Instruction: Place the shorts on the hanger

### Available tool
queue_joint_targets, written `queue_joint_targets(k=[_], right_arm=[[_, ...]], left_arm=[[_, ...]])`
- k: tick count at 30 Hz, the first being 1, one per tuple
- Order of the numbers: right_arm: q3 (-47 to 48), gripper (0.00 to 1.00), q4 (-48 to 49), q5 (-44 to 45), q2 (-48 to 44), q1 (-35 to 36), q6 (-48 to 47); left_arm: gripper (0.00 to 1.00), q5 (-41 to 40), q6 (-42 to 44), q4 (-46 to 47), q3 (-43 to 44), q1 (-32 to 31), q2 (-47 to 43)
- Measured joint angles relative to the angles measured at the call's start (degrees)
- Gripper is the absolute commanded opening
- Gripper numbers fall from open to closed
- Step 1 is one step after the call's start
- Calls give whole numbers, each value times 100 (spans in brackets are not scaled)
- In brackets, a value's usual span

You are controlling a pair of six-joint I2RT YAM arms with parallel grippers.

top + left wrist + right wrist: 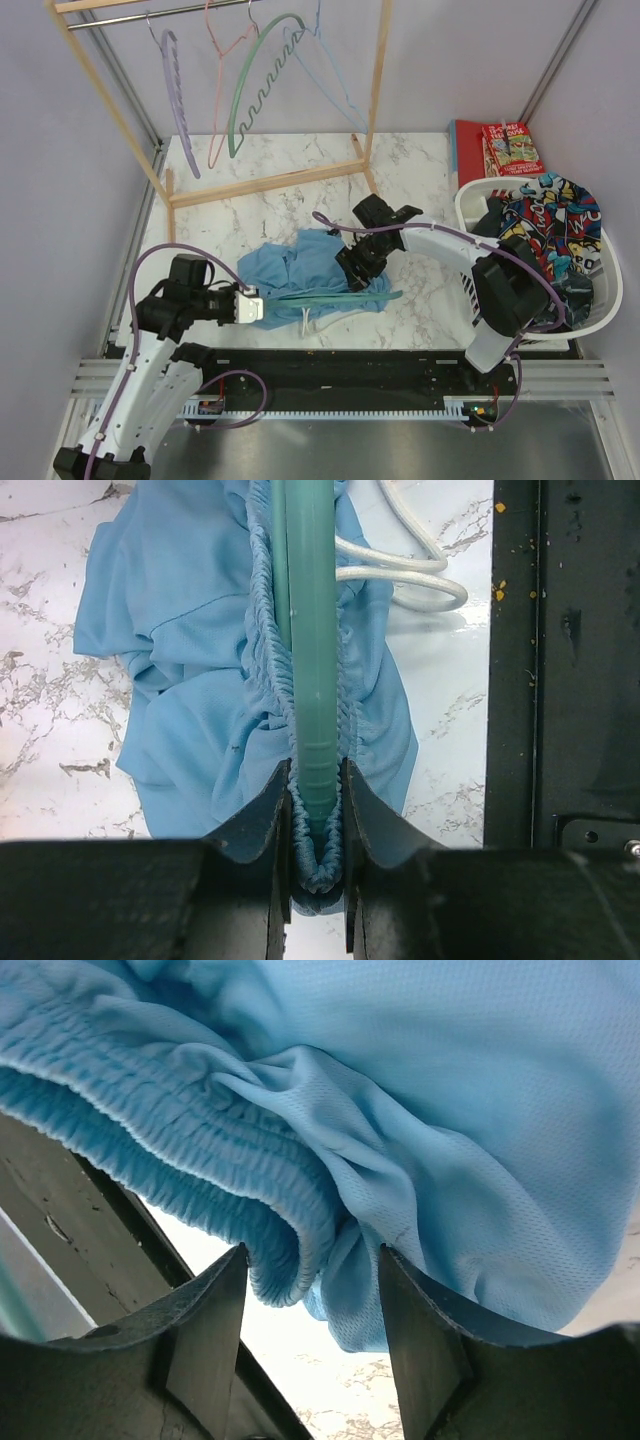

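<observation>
Shorts [300, 262]: one pair, sky-blue, bunched on the worktop [420, 170] between the two tools, waist edge toward the arm bases. Hanger [335, 296]: teal, stretched along that waist edge, one arm run inside the elastic waistband [262, 630]; hook not made out. Left tool [317, 780]: closed narrow on the tip of the hanger arm, with the waistband's end wrapped round the tip and caught between the fingers too. The arm runs straight out ahead of the tool, with gathered elastic on both flanks. Purpose, as judged: to anchor hanger and fabric together so the elastic cannot slip off while the other end is worked. Cord [400, 575]: white, looped loose on the worktop to the right of the left tool's line, clear of the grip. Right tool [312, 1290]: at the opposite end of the waistband, fingers at a middling gap with a fold of elastic filling it; whether it pinches or merely brackets the fold cannot be told. Purpose, as judged: to stretch the waist outward over the hanger's second arm. Status: one side seated; far side not confirmed on.
</observation>
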Motion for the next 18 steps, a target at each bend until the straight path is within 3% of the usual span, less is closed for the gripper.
queue_joint_targets(k=[4,18], right_arm=[[-24,71,70,-52,2,-31,170],[-17,53,350,-278,2,-103,645]], left_arm=[[2,0,0,-15,0,0,-144],[2,2,0,-107,2,0,-83]])
